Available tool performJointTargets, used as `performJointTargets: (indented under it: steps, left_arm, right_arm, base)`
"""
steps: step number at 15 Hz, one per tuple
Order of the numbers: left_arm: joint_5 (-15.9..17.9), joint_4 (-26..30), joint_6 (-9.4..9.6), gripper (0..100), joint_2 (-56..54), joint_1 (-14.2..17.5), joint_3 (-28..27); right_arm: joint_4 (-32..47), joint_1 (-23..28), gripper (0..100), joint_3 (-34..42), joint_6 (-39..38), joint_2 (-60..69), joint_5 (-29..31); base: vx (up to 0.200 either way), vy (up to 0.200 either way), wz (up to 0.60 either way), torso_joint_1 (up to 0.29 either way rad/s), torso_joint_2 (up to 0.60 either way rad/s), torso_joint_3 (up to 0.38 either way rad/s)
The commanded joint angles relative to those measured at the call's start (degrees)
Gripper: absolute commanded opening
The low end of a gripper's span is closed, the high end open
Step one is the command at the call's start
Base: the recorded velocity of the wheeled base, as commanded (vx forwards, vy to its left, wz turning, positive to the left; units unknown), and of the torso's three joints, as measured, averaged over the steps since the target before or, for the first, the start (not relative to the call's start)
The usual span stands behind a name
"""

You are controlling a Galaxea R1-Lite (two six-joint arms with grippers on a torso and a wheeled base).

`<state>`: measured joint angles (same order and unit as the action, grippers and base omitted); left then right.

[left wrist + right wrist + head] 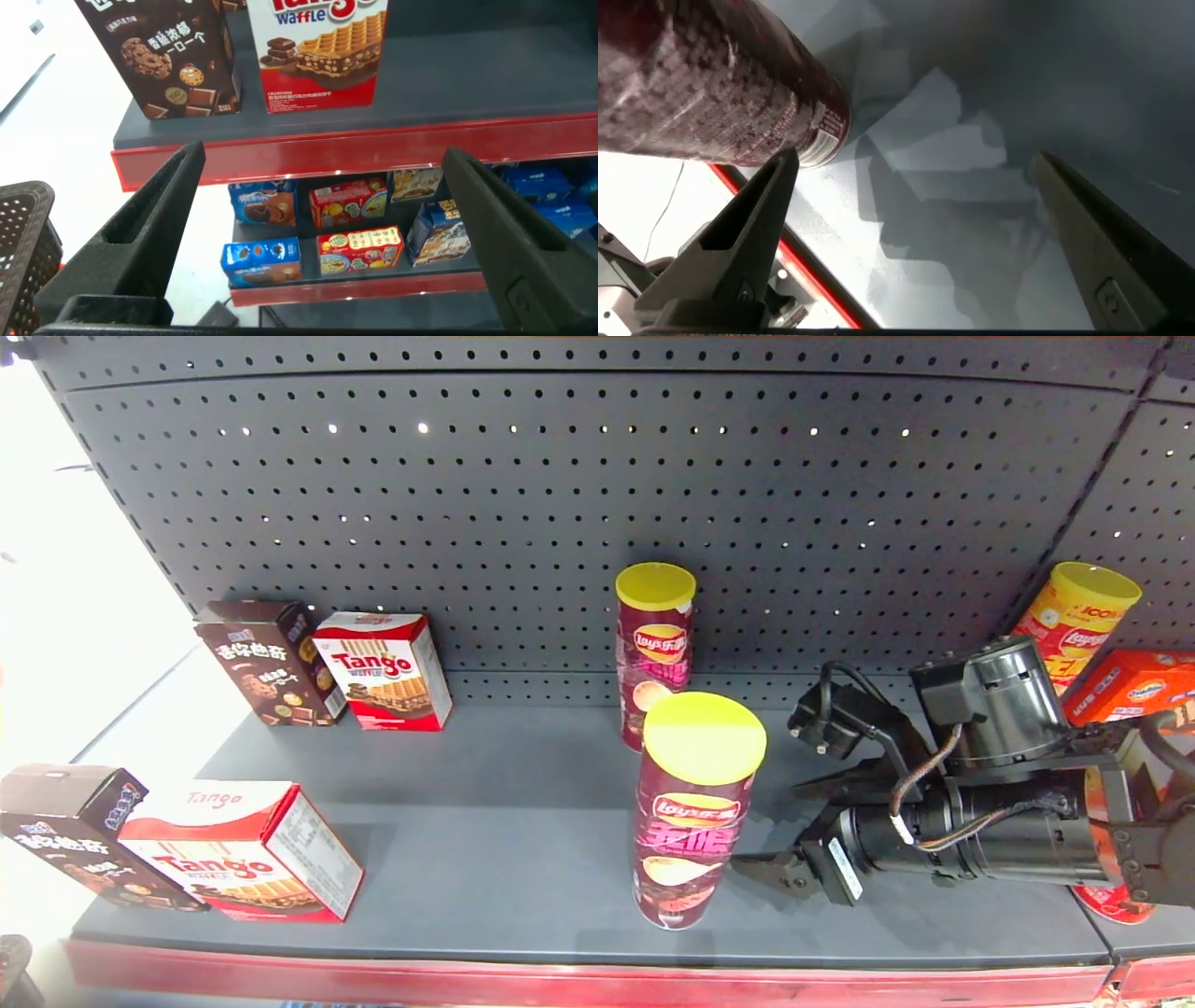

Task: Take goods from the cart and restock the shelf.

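Head view, shelf: grey shelf [523, 831] with a red front lip and a pegboard back.
Front chip can: maroon with a yellow lid [695, 812], upright near the front lip, at 6 o'clock of the rear chip can [653, 653] and apart from it.
Right hand: [801, 826] at 3 o'clock of the front chip can, just beside it; jaws spread wide, nothing between them.
Left hand: [322, 157] jaws spread wide and empty, low before the red lip.
9 o'clock side: rear cookie box [266, 658] touching rear wafer box [387, 670]; front cookie box [75, 835] against front wafer box [247, 849].
3 o'clock side: red chip can [1078, 616], orange box [1139, 686].
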<state>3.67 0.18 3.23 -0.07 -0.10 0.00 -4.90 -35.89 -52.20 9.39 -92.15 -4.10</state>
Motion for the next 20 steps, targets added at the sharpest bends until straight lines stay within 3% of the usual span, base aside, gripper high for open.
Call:
performJointTargets:
  steps: [1, 20]
  left_arm:
    - [0.0, 0.0, 0.02, 100, 0.1, 0.0, 0.0]
    - [0.0, 0.0, 0.02, 100, 0.1, 0.0, 0.0]
  right_arm:
    - [0.0, -0.1, 100, -0.4, 0.0, -0.5, 0.0]
    - [0.0, -0.8, 100, -2.3, 0.1, -2.6, 0.0]
  base:
    - [0.000, 0.000, 0.00, 0.000, 0.00, 0.000]
    - [0.000, 0.000, 0.00, 0.000, 0.00, 0.000]
